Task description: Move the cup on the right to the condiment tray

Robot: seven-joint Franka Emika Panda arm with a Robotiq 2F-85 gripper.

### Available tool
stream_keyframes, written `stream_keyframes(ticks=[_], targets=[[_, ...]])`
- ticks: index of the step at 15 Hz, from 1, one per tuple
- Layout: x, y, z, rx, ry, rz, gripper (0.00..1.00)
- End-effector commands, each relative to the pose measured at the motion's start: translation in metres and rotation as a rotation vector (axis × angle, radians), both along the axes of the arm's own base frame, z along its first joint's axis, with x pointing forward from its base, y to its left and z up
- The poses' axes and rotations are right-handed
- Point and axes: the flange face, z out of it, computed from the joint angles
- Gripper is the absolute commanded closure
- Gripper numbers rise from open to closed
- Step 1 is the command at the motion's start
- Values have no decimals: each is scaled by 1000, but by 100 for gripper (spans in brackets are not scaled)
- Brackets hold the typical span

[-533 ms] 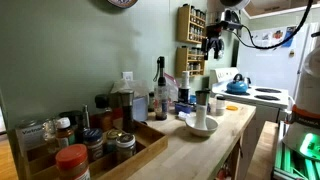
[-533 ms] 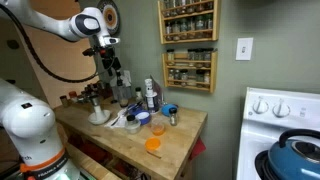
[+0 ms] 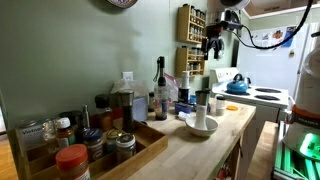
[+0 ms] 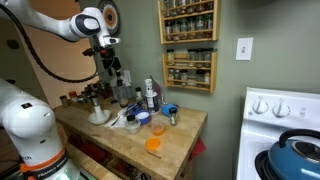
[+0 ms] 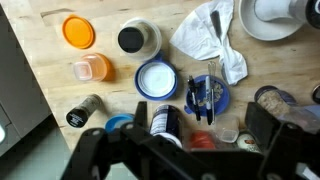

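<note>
Closest to the wrist lens: the pincer (image 5: pixel 185 145), spread wide and gripping nothing, hung high above the tabletop (image 5: pixel 270 65) in both exterior views. Below it, past the bottle tops: the cup (image 5: pixel 157 80), upright on bare wood, blue rim around a pale inside. Just beside it a darker cup (image 5: pixel 137 38) and a small orange tub (image 5: pixel 90 68); on its other side a blue holder (image 5: pixel 207 95) and a crumpled white cloth (image 5: pixel 212 40). All near, apparently none touching. Well apart from these, at the other end of the tabletop: the condiment tray (image 3: pixel 152 138), light wood, crowded with jars.

Reaching step, by the look of it; nothing lifted yet. To do it well:
- Shift sideways until centred over the cup.
- Come straight down with one finger inside the wall and one outside, or both straddling the rim.
- Keep clear of the orange tub and the darker cup, given the tight spacing.
- Close gently and lift straight up, high enough to pass the bottles.
- Choose a gap among the jars before lowering into the tray.
</note>
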Motion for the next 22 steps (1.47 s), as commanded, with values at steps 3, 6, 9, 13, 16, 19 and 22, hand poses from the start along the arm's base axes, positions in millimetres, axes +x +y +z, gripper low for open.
stream_keyframes(ticks=[3, 6, 9, 13, 16, 19, 22], targets=[[28, -64, -50, 70, 40, -119, 0], [51, -112, -95, 129, 47, -236, 0], [67, -143, -137, 199, 104, -329, 0], [60, -135, -127, 156, 90, -293, 0], [61, -131, -121, 189, 62, -266, 0], [70, -145, -152, 208, 77, -238, 0], [80, -154, -194, 260, 114, -231, 0]])
